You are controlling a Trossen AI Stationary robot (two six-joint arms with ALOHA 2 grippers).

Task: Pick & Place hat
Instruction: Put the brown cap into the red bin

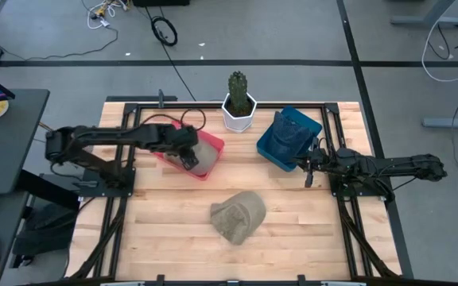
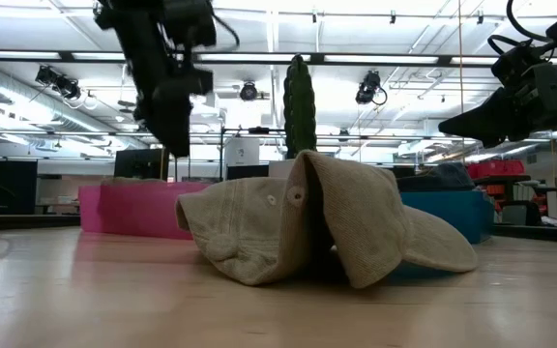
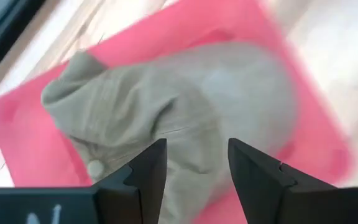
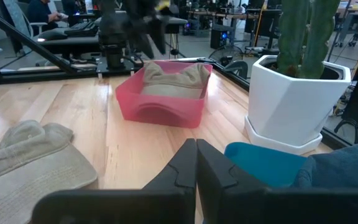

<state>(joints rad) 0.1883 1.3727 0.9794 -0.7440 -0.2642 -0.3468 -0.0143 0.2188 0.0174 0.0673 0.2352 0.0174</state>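
High view: one tan hat (image 1: 238,216) lies crumpled on the tabletop (image 1: 165,230), in front of the cactus pot (image 1: 238,113) and well apart from it. A second tan hat (image 3: 185,118) sits inside the pink bin (image 1: 205,163), just left of that pot. The left gripper (image 3: 194,163) hangs above this bin with its fingers apart, nothing between them. The right gripper (image 4: 196,163) waits right of the pot, beside the blue bin (image 1: 281,147), fingers together and empty. The hat on the tabletop looks soft, light and floppy; it will likely fold and sag when lifted. Pinching a raised fold of the crown, or the stiffer brim, seems the best hold.
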